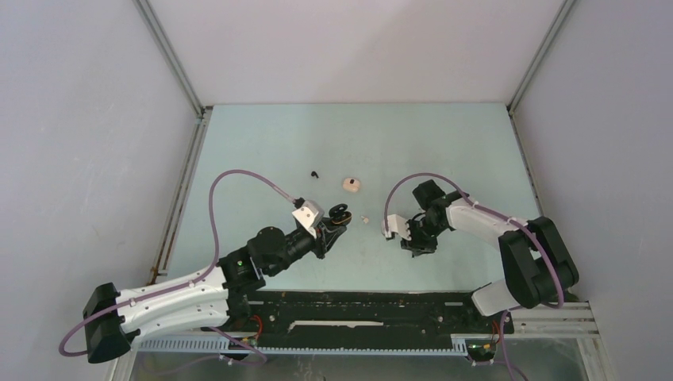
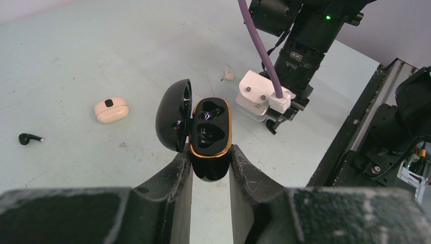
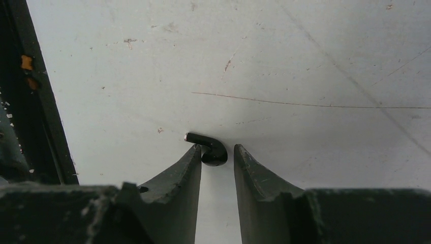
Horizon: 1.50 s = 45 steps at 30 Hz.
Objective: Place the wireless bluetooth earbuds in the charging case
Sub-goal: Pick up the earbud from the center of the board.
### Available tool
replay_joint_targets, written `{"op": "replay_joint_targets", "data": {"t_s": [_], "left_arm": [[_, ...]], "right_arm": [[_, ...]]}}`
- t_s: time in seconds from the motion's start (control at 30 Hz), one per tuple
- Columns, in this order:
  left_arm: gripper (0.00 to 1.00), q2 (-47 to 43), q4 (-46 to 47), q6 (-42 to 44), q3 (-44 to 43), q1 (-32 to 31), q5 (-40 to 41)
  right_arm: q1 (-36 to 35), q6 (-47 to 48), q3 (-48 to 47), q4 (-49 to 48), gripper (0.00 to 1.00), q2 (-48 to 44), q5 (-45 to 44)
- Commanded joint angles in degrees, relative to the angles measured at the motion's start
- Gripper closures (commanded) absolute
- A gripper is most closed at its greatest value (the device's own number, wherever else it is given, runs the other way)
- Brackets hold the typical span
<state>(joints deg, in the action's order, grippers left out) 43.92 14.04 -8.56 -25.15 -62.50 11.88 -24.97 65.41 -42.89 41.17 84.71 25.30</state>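
Note:
The black charging case with a gold rim has its lid swung open to the left, and both of its sockets are empty. My left gripper is shut on its lower end and holds it above the table. In the right wrist view, my right gripper is down at the table, open, with a black earbud between its fingertips. The left fingertip touches the bud; a small gap remains on the right. Another black earbud lies far left, and a small beige earbud lies beyond the case.
A closed beige case rests on the table behind the black case, seen from the top. The right arm's white wrist block and purple cable stand close to the right of the held case. A black rail runs along the near edge.

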Motion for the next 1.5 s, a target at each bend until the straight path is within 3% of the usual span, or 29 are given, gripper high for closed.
{"op": "replay_joint_targets", "data": {"t_s": [0.0,0.07,0.2,0.37,0.5,0.6,0.8,0.97,1.27,1.47], "left_arm": [[0.99,-0.6,2.2,-0.3,0.1,-0.3,1.0],[0.99,-0.6,2.1,-0.4,0.1,-0.3,1.1],[0.99,-0.8,2.2,-0.6,0.2,-0.3,1.1],[0.99,0.5,3.6,-0.7,0.6,-0.3,0.8],[0.99,3.3,6.1,-1.2,0.1,-0.4,-0.3],[0.99,5.9,8.0,-1.6,-0.6,-0.3,-0.3],[0.99,9.4,10.2,-1.2,-2.4,-0.3,0.4],[0.99,9.1,12.2,-0.2,-2.2,-0.4,1.7],[0.99,10.5,21.1,8.1,1.0,-3.2,5.6],[0.99,10.9,24.5,11.7,2.1,-4.9,7.4]], "right_arm": [[-0.7,-1.0,0.0,-0.7,0.69,1.9,-1.1],[-0.8,-1.3,0.0,-0.6,0.70,2.4,-1.6],[-0.8,-2.2,-0.1,0.2,0.84,1.6,-1.6],[-4.4,-5.7,-0.1,-1.2,0.99,-7.7,-7.5],[-7.3,-6.9,-2.4,-2.9,1.00,-17.5,-15.7],[-6.6,-7.3,-10.3,0.9,1.00,-17.0,-20.7],[-6.5,2.7,-18.0,-5.9,1.00,-24.1,-22.3],[-17.1,0.3,-18.3,-14.2,1.00,-32.4,-24.8],[-43.6,0.5,-15.1,-23.4,1.00,-34.5,-47.9],[-48.4,4.9,-11.7,-29.2,1.00,-31.0,-52.7]]}}
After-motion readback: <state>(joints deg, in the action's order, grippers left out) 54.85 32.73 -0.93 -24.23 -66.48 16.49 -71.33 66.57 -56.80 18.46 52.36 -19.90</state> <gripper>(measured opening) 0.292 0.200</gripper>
